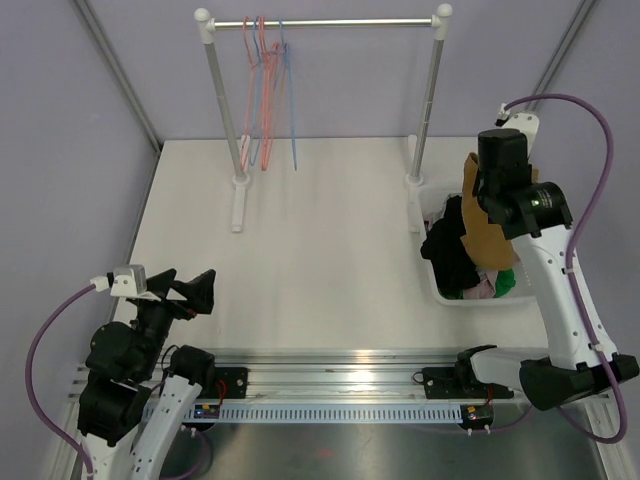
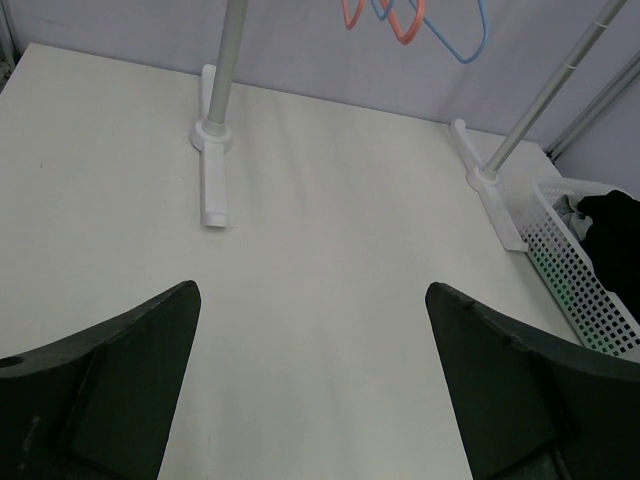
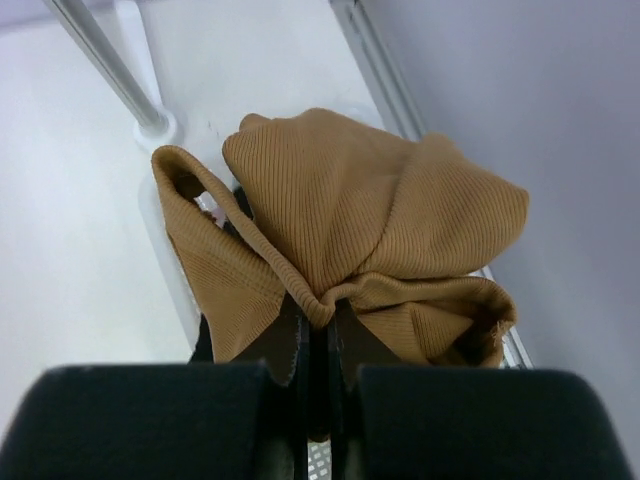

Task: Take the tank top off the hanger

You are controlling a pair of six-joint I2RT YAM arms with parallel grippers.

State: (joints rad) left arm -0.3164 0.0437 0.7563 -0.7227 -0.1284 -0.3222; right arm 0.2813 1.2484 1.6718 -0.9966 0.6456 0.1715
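A tan ribbed tank top (image 3: 380,210) hangs bunched from my right gripper (image 3: 318,320), whose jaws are shut on a fold of it. In the top view the tank top (image 1: 482,235) dangles over the white basket (image 1: 432,275) at the right. Several empty hangers (image 1: 268,90), pink, red and blue, hang on the rack's rail; the same hangers (image 2: 410,22) show at the top of the left wrist view. My left gripper (image 1: 190,290) stands wide open over bare table near the front left, nothing between its fingers (image 2: 120,380).
The clothes rack (image 1: 320,22) stands at the back, its posts on white feet (image 1: 238,205). The basket holds a black garment (image 1: 452,250) and green and pink cloth (image 1: 505,282). A rail runs along the table's near edge.
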